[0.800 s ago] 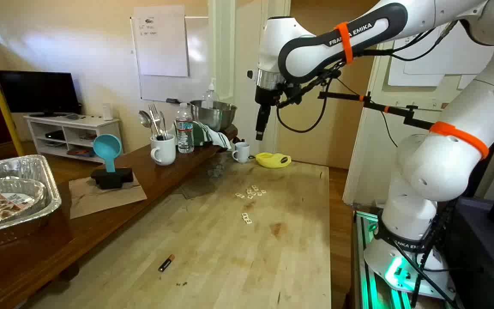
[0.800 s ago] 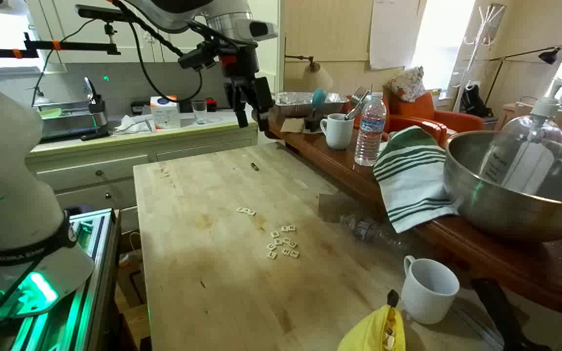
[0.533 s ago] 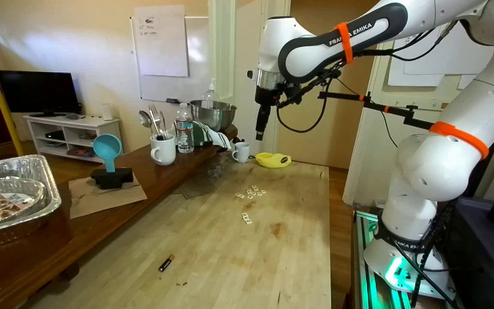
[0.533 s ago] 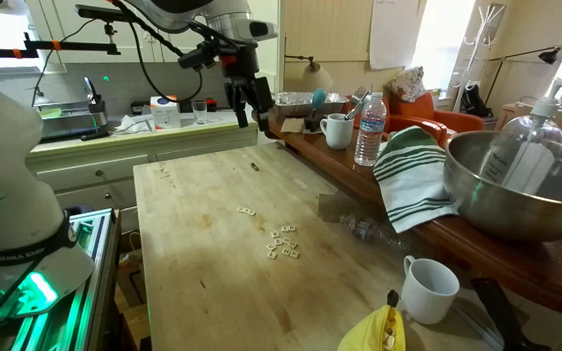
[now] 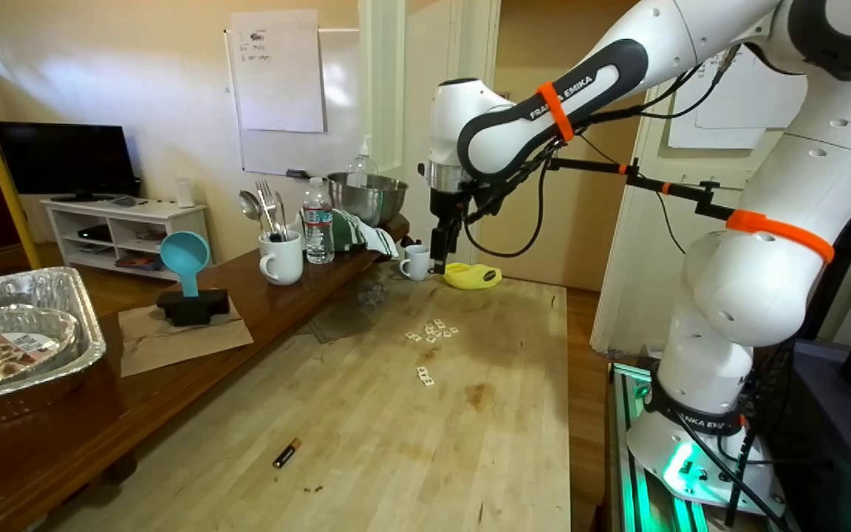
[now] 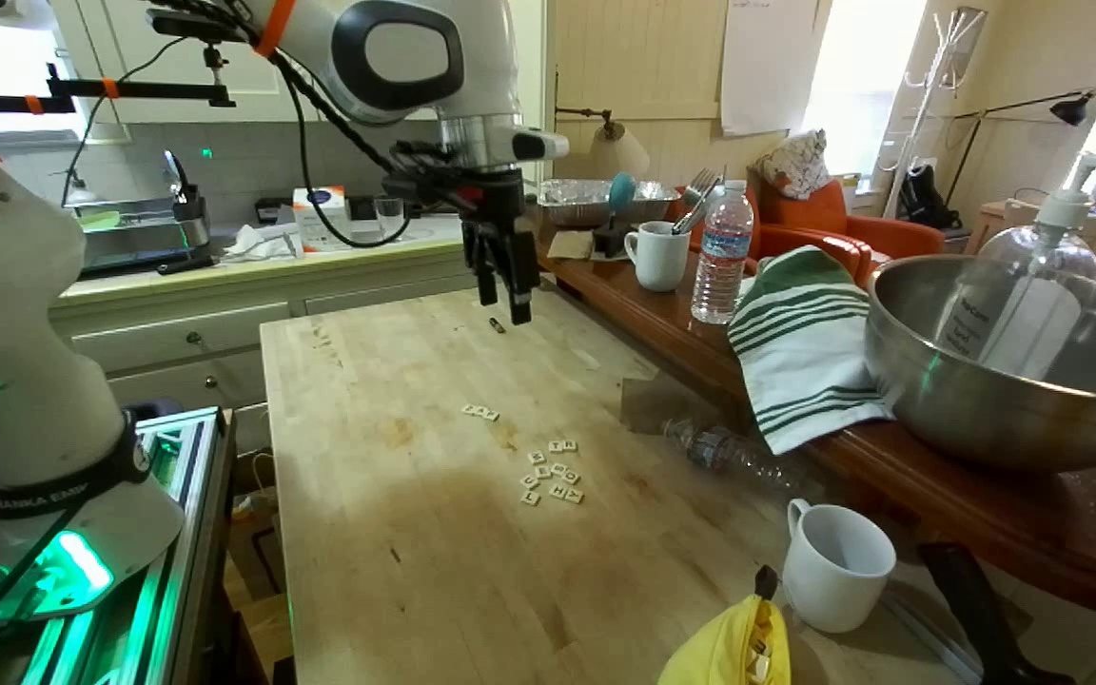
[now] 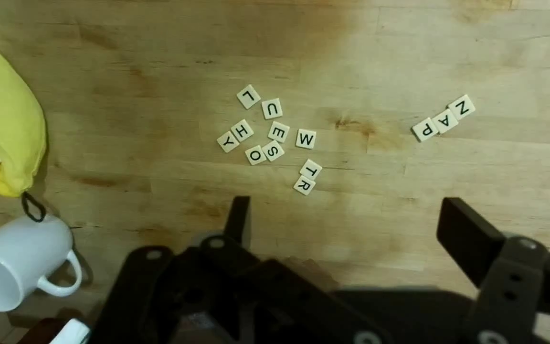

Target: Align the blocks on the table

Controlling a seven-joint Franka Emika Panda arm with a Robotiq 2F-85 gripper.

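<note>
Small pale letter blocks lie flat on the light wooden table. In the wrist view, blocks Z, A and P touch in a slanted row at right. The loose group holds L, U, E, W, touching pairs H-Y and O-S, and T-R. Both groups show in both exterior views: the row and the loose group. My gripper is open and empty, well above the table; it also shows in both exterior views.
A yellow pouch and a white mug stand at one end of the table. A battery lies toward the other end. A clear plastic bottle lies by the brown bench, which runs along the table's side.
The arm has come down, lowering my gripper toward the table and shifting it slightly sideways. The blocks have not moved.
</note>
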